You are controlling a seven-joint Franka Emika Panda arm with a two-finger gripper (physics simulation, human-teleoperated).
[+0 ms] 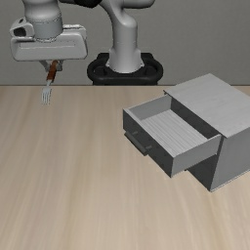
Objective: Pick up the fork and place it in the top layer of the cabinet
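tool [51, 66] clamped on fork [47, 88], fork hanging tines down, top drawer [174, 135] of cabinet [217, 112] open

My tool [52, 66]: white glossy shell, plastic-looking; fork [46, 94] grey metal w/ brownish handle; bench [78, 176] pale wood grain, matt; cabinet [210, 107] plain grey, smooth, matt

Silver fork [46, 91] vertical, tines down, airborne at exterior view's left; grey cabinet [221, 109], top drawer [172, 139] open.
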